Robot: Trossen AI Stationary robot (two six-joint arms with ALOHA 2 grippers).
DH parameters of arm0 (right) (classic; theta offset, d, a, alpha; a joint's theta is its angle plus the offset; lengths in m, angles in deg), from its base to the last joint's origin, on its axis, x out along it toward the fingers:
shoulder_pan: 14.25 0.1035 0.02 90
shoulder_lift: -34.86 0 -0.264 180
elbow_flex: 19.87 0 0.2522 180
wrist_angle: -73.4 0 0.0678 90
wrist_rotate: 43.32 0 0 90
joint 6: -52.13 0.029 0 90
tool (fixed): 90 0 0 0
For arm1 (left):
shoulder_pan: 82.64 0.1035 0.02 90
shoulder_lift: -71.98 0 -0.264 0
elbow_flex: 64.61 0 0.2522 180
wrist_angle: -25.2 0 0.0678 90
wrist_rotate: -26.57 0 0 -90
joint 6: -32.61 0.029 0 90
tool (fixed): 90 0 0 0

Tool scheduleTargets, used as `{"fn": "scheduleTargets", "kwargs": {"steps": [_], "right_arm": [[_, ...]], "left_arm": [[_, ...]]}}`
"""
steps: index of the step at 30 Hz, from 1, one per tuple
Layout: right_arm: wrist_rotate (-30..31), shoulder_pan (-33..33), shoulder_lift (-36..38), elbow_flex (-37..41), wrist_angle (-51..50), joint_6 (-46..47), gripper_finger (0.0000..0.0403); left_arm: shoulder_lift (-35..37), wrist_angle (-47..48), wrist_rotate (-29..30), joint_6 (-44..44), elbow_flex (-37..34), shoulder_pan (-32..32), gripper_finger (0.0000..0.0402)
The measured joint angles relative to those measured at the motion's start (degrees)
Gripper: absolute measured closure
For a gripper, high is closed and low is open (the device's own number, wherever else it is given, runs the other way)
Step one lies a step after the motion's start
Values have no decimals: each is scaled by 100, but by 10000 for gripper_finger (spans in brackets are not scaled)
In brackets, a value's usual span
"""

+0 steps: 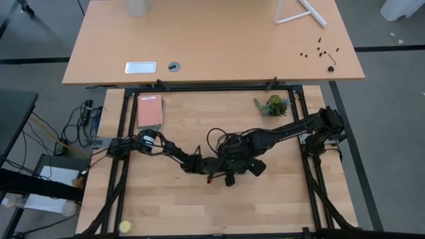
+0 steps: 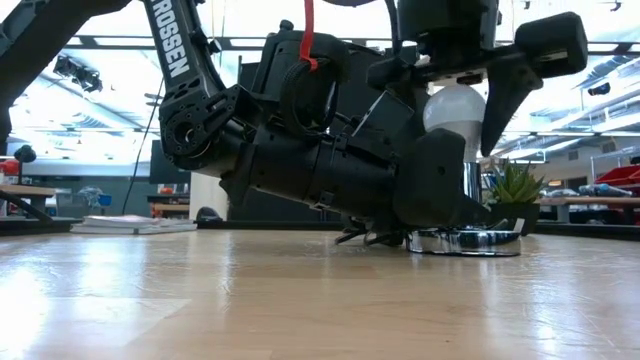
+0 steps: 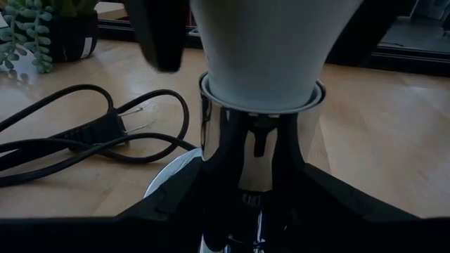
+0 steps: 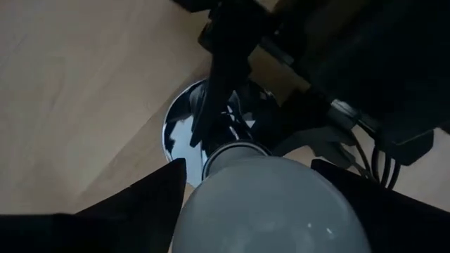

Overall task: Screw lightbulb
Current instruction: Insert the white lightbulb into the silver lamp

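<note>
The white lightbulb stands upright with its narrow end in the collar of a chrome socket. The socket's round silvery base disc rests on the wooden table. My right gripper comes down from above and is shut on the bulb. My left gripper reaches in level, low over the table, and is shut on the socket's chrome stem. In the high view both grippers meet at the table's middle, and the arms hide the bulb there. My left gripper pinches the socket's chrome stem between its two fingers, just below the collar. The fingers come in almost level from the table's left and lie across the upright stem. The base disc stays on the table. My right gripper pinches the bulb's wide round part between its two fingers, one on each side. The fingers point straight down from above. The bulb stands upright, its narrow end in the socket's collar.
A thin black cord with a plug loops on the table beyond the socket. A small succulent stands at the far right, a pink book lies at the far left, and a yellow ball lies near the front left corner.
</note>
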Motion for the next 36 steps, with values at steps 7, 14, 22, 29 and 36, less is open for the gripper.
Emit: {"fn": "scheduleTargets", "kwargs": {"steps": [7,14,22,29,36], "right_arm": [[-23,-39,0,16,56,704,134],[-117,-140,0,16,41,1945,149],[-136,-142,-2,25,35,4118,131],[-99,-144,-2,27,31,6194,148],[-29,-144,-7,32,160,7119,113]], "left_arm": [[0,2,-24,1,2,-2,206],[0,-3,-81,0,2,-2,206],[0,-11,-51,2,2,-10,206],[0,-11,-50,0,2,-13,206],[0,6,31,15,2,-11,206]]}}
